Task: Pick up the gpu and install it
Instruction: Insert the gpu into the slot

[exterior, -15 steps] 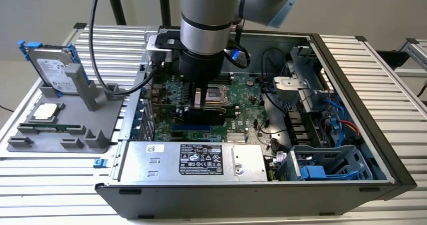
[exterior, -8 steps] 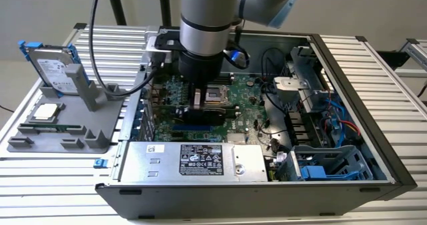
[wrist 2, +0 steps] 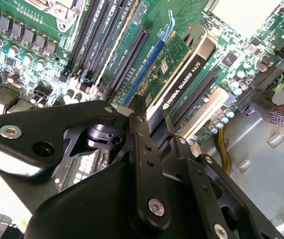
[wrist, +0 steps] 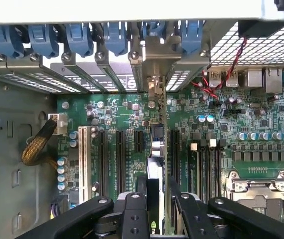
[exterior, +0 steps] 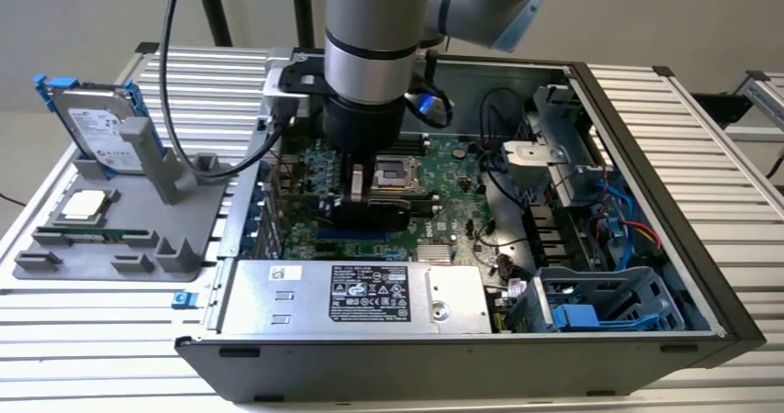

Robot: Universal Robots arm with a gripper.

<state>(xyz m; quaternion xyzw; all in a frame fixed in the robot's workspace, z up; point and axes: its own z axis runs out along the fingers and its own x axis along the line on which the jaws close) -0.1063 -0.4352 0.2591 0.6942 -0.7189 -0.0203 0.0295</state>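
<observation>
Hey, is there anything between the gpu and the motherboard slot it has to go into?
Nothing visible blocks it. The gripper is shut on the gpu, which stands on edge directly over a long slot of the motherboard. In the first wrist view its edge runs in line with the slots, toward the rear brackets.

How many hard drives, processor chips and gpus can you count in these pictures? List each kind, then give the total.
Hard drive: 1
Processor chip: 1
Gpu, held in the gripper: 1
Total: 3
</observation>
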